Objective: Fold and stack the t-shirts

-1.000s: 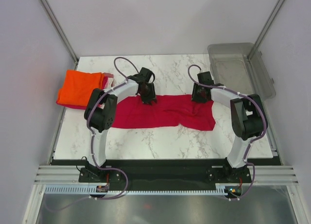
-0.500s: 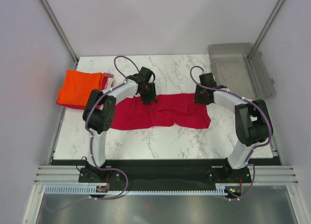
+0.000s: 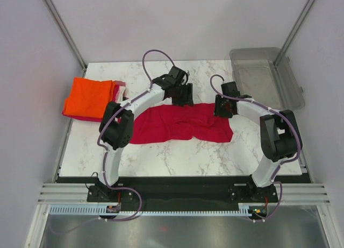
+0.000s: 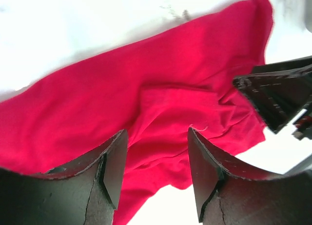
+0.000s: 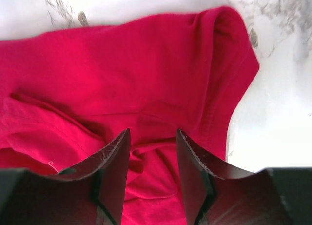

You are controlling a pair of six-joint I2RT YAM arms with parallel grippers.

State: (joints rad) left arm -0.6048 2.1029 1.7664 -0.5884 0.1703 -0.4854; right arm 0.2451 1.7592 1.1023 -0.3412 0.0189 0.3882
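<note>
Crimson red cloth t-shirt (image 3: 183, 124): lies across the middle of the white marbled tabletop (image 3: 177, 154), long side running left to right, wrinkled, with a fold ridge near its centre. Rests flat on the surface, lifted nowhere.

Left gripper (image 3: 183, 94): hangs over the far edge of the red shirt, close to its middle. In the left wrist view (image 4: 156, 137), stands with both black fingers (image 4: 114, 161) parted to a moderate gap, only red cloth lying below and nothing pinched.

Right gripper (image 3: 223, 105): sits at the shirt's far right corner, near the left one but apart from it. In the right wrist view (image 5: 153, 134), likewise parted, gripping nothing, above the rolled right hem of the shirt.

Bright orange folded t-shirt (image 3: 88, 97): tops a stack at the table's far left, overhanging the left edge, well apart from the red shirt. Pink and white folded edges (image 3: 119, 87): peek out at the stack's right side. Dark red edge (image 3: 75, 117): shows beneath the near side.

Clear grey plastic bin (image 3: 266, 76): lies at the far right corner.
</note>
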